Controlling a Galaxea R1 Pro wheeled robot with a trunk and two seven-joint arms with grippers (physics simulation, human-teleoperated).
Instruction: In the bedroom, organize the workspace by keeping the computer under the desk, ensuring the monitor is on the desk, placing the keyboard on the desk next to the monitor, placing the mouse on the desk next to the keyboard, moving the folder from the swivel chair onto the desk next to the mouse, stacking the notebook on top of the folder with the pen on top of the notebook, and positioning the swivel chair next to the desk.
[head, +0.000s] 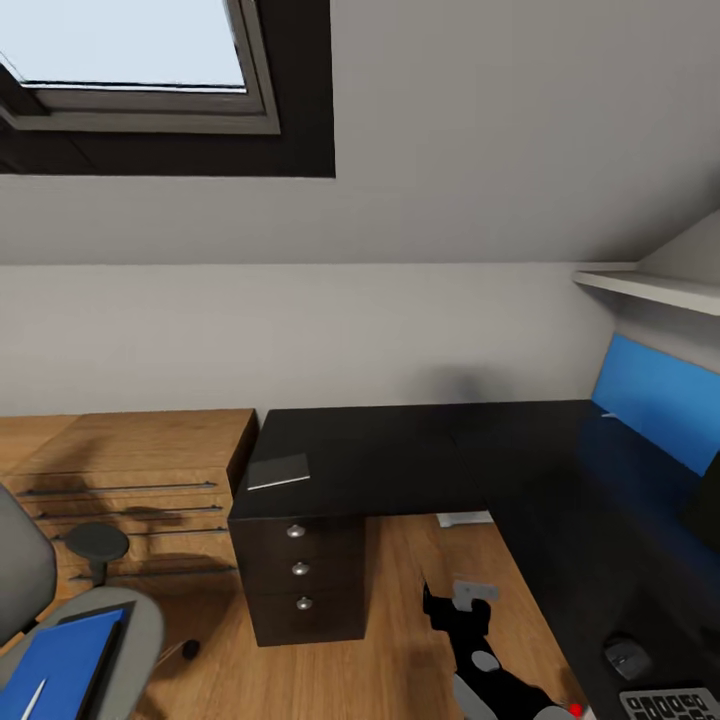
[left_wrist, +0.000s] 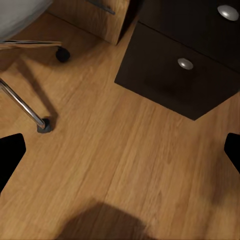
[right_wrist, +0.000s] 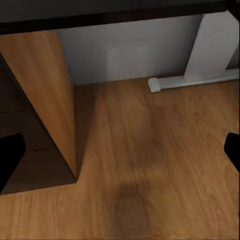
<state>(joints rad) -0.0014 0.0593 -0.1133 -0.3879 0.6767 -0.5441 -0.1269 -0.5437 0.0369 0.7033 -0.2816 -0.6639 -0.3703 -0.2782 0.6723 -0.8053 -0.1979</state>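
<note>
The flat bright blue folder (head: 62, 664) lies on the grey swivel chair's seat (head: 140, 620) with a thin white pen (head: 33, 697) on it — well left of the black-topped L-shaped desk (head: 400, 460), where the thin grey notebook (head: 278, 471) rests near the corner. Both grippers' fingers stand apart, empty over the wood floor (left_wrist: 125, 150). Approach the chair squarely, and lift the pen off first — I judge the folder would otherwise shed it.

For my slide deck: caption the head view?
Notebook on black desk; blue folder and pen on swivel chair.
</note>
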